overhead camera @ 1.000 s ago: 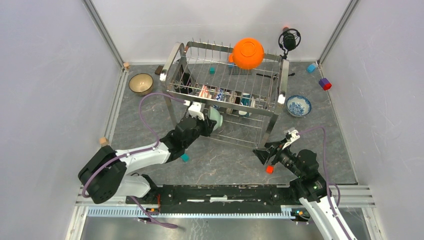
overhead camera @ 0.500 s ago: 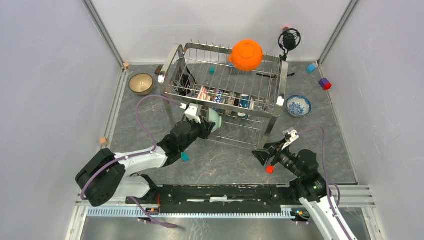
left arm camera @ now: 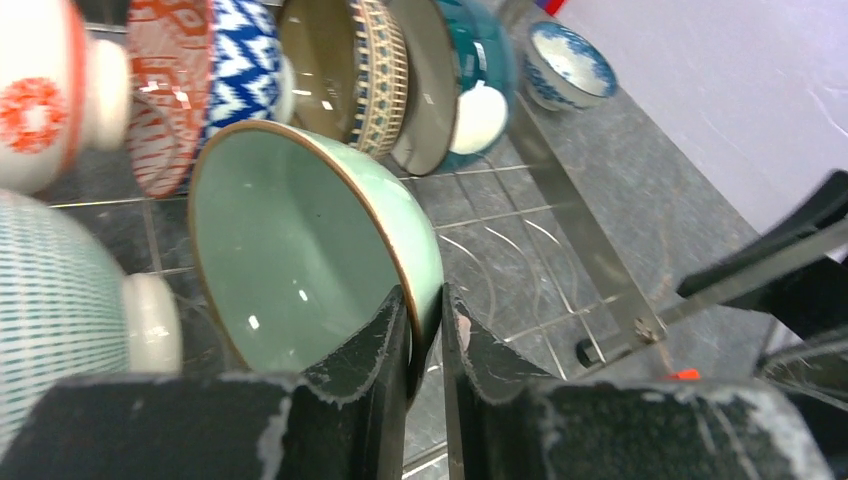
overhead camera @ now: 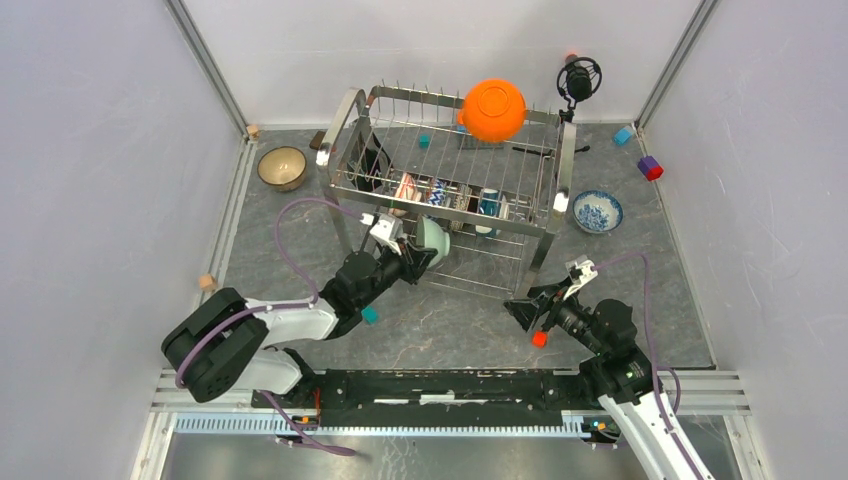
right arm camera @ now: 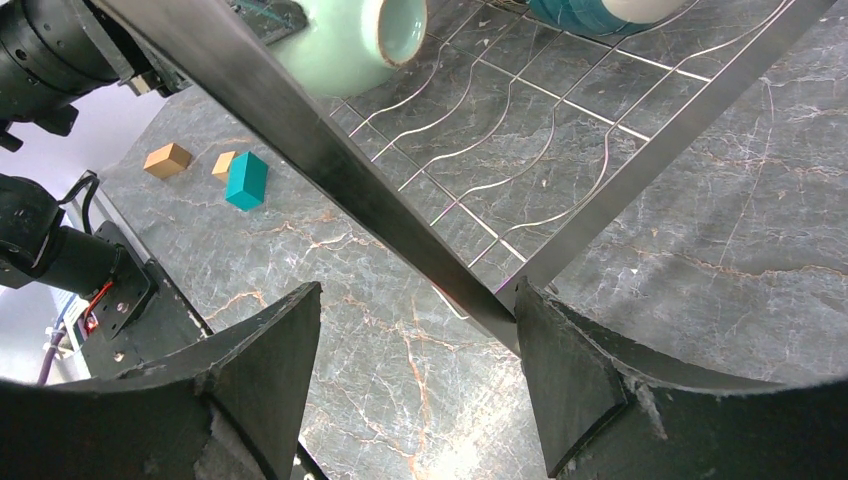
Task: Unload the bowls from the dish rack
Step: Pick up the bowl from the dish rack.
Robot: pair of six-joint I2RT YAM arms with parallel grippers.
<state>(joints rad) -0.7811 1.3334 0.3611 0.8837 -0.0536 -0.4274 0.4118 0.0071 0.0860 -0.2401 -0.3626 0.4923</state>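
Grey marbled tabletop (overhead camera: pixel 440 325) is carrying the dish rack (overhead camera: pixel 520 222). At the rack's near side the left gripper (left arm camera: pixel 428 325) is pinching the pale green bowl (left arm camera: pixel 290 230) by its rim (one finger inside, one outside). The right gripper (right arm camera: pixel 418 300) is hovering by the rack's near right leg, jaws spread wide.

Both arms are the same build: white tube links, chunky black joints. Left arm (overhead camera: pixel 290 318), at 7 o'clock in the overhead shot, has a big round black shoulder (overhead camera: pixel 205 350) and a purple left cable (overhead camera: pixel 279 240). Right arm (overhead camera: pixel 655 425), at 5 o'clock, has a purple right cable (overhead camera: pixel 648 300) too. Left pincer (left arm camera: pixel 425 330) is black, edges scuffed grey-white. Right pincer (right arm camera: pixel 415 340) is two fat black wedges, scratched as well. Little white block (overhead camera: pixel 383 228) on the left wrist.
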